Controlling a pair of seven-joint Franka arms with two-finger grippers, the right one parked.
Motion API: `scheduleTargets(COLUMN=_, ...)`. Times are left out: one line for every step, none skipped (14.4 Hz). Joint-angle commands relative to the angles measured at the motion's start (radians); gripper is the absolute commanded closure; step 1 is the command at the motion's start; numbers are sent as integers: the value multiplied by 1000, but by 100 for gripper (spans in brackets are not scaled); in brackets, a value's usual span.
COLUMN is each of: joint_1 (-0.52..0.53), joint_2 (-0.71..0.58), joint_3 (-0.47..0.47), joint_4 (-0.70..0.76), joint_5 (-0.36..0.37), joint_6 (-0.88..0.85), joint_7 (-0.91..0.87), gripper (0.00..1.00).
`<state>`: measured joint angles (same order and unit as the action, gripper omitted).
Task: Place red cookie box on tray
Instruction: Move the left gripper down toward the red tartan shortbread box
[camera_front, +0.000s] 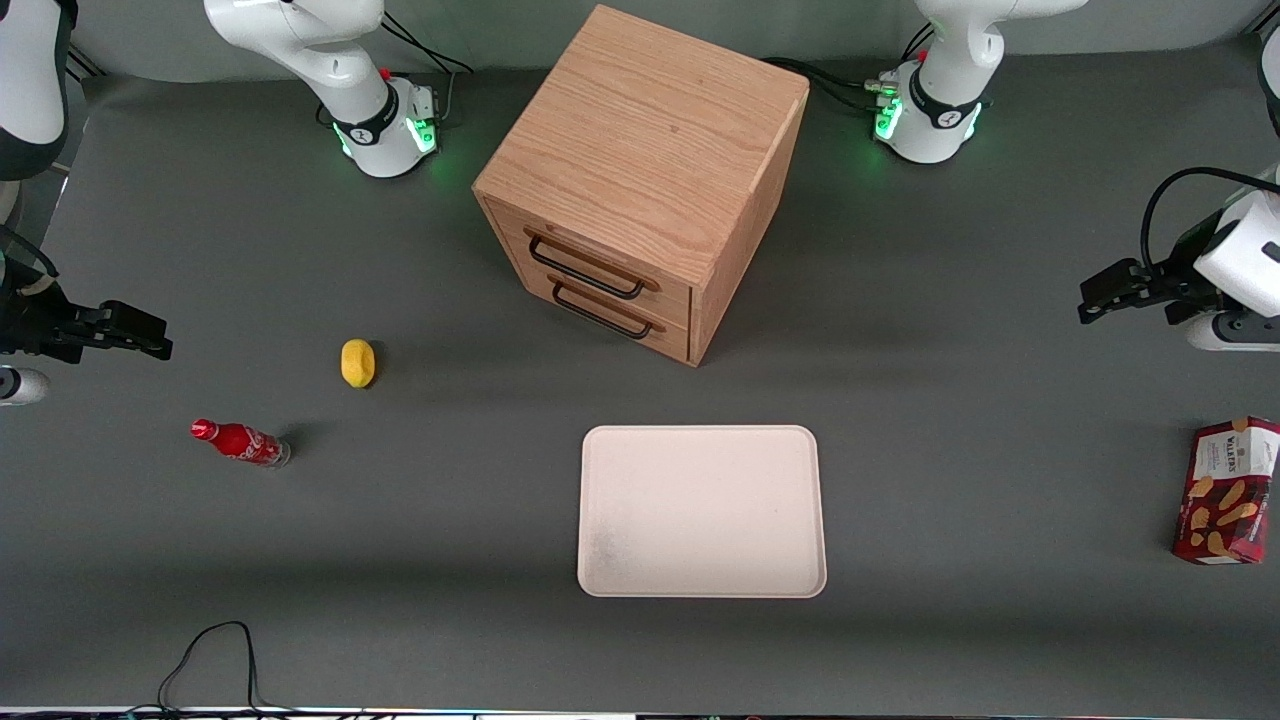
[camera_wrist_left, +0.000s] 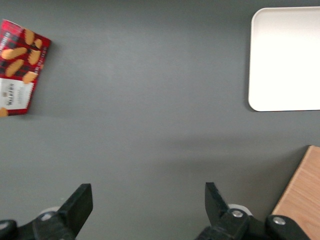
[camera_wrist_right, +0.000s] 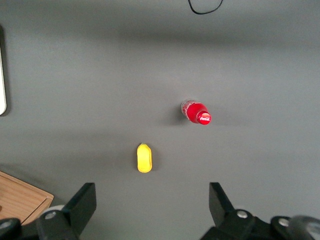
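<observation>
The red cookie box lies flat on the grey table at the working arm's end; its white label and cookie pictures face up. It also shows in the left wrist view. The pale pinkish-white tray lies in the middle of the table, nearer the front camera than the cabinet, with nothing on it; it also shows in the left wrist view. My left gripper hovers above the table, farther from the front camera than the box and apart from it. In its wrist view the gripper is open with nothing between the fingers.
A wooden two-drawer cabinet stands at mid-table, farther from the front camera than the tray, both drawers shut. A yellow lemon-like object and a small red soda bottle lie toward the parked arm's end. A black cable loops at the table's near edge.
</observation>
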<state>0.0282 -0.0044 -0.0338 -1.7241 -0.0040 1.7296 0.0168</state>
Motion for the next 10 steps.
scheduleTargets(joint_1=-31, joint_2=14, joint_3=17, joint_4=40, joint_5=47, joint_6=-25, joint_7=-8, gripper=0)
scheduleTargets(joint_1=-31, joint_2=17, joint_3=17, joint_4=43, joint_5=47, joint_6=-25, joint_7=-8, gripper=0)
scheduleTargets(joint_1=-28, joint_2=20, joint_3=18, joint_4=46, joint_5=48, joint_6=-24, joint_7=0, gripper=0)
scheduleTargets(joint_1=-21, joint_2=27, joint_3=21, joint_4=46, joint_5=48, joint_6=-15, joint_7=21, gripper=0)
scheduleTargets(joint_1=-18, joint_2=46, joint_3=38, joint_4=47, joint_5=47, joint_6=-12, joint_7=70, gripper=0)
scheduleTargets(joint_1=-16, joint_2=72, joint_3=70, joint_4=49, joint_5=48, joint_6=-4, joint_7=150, gripper=0)
scheduleTargets(joint_1=-5, joint_2=99, joint_3=101, joint_4=58, joint_5=36, joint_6=2, joint_7=231, gripper=0)
scheduleTargets(joint_1=24, joint_2=148, joint_3=124, joint_4=95, joint_5=33, joint_6=19, joint_7=295, gripper=0)
scheduleTargets(joint_1=53, joint_2=211, joint_3=138, joint_4=147, joint_5=30, joint_6=28, joint_7=355, gripper=0)
scheduleTargets(joint_1=86, joint_2=265, joint_3=152, joint_4=188, joint_5=27, joint_6=33, joint_7=418, gripper=0)
